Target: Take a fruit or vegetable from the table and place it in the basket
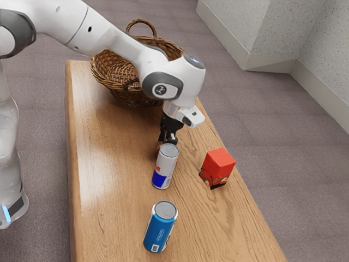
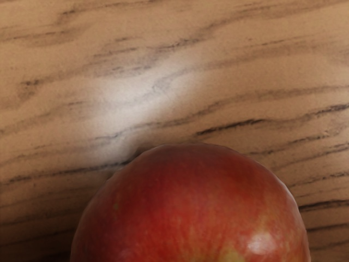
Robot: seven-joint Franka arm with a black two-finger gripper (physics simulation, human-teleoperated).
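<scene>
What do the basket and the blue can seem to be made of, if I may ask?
The basket looks like wicker, glossy brown, its woven strands showing. The blue can seems metal, probably aluminium, with a smooth printed side and grey lid.

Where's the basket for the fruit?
In the exterior view's upper left, the wicker basket stands at the far end of the table, partly behind the arm, beyond the gripper.

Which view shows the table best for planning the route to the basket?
The exterior view: it shows both long edges of the table, plus the gripper and the basket. The wrist view gives a close look at the table's wood grain beside the apple.
</scene>
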